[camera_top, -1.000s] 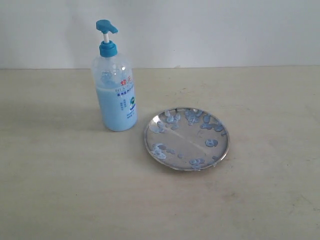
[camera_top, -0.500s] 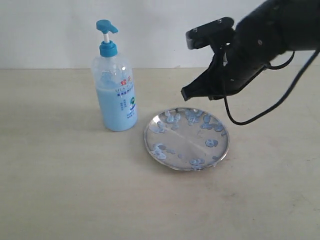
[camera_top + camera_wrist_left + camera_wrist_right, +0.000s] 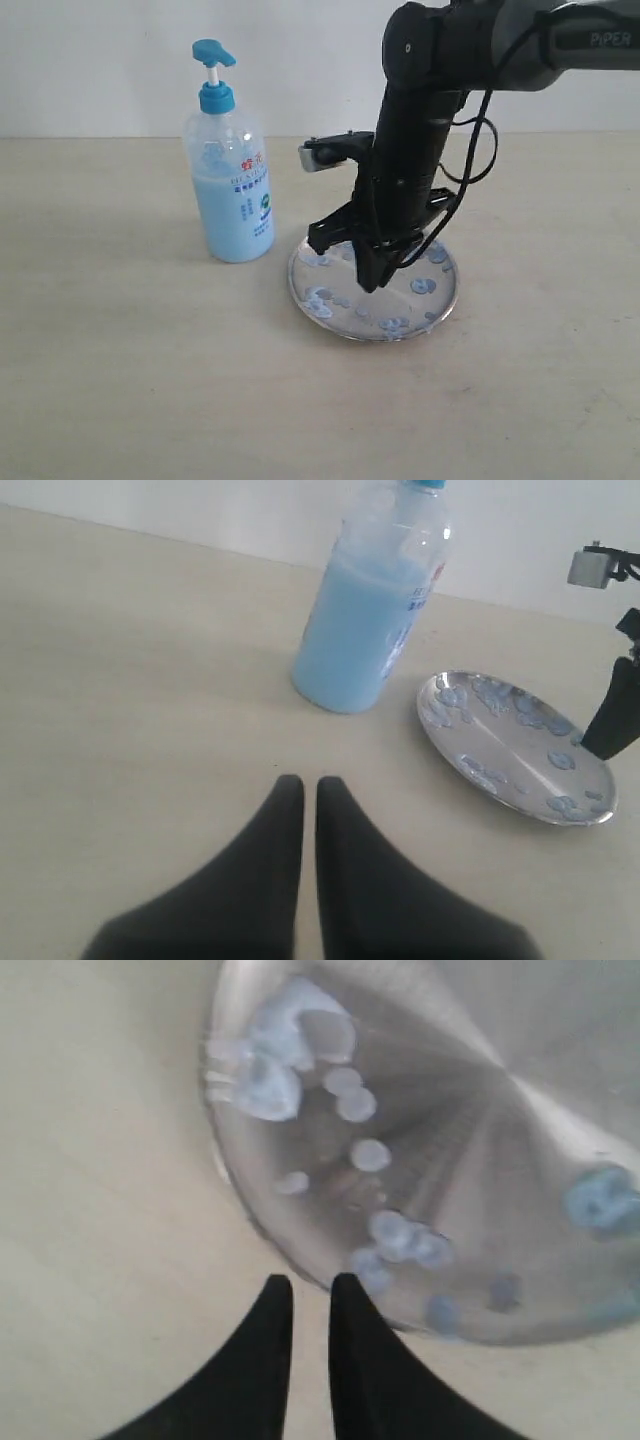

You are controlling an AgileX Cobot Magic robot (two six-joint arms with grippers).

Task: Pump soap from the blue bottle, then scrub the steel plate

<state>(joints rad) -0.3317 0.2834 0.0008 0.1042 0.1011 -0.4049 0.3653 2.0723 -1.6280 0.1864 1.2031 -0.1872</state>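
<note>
**Robot arm lowers over soap-flecked plate as scrub looms**

The right arm (image 3: pixel 420 130) reaches steeply down over the steel plate (image 3: pixel 447 296), its jaws drawn almost together with only a thin slit between them and nothing in their hold. The tips hang above the plate's near half, clear of the metal. The plate lies flat on the table (image 3: pixel 120 380), dotted with pale blobs of soap (image 3: pixel 423 286). The blue bottle (image 3: pixel 232 190) stands upright just beside it on the left, roughly half full, its pump head (image 3: pixel 212 52) raised and nothing near it. The left jaws, seen only from their own wrist camera, are likewise all but closed and empty, some way above bare table and well apart from the bottle. No sponge or cloth is in view.

With soap already on the metal, the scrub appears to be the step in hand. The next move likely calls for the closed tips to settle onto the surface and sweep through the blobs with light pressure, since nothing pins the plate and it could slide or tip at its rim
</note>
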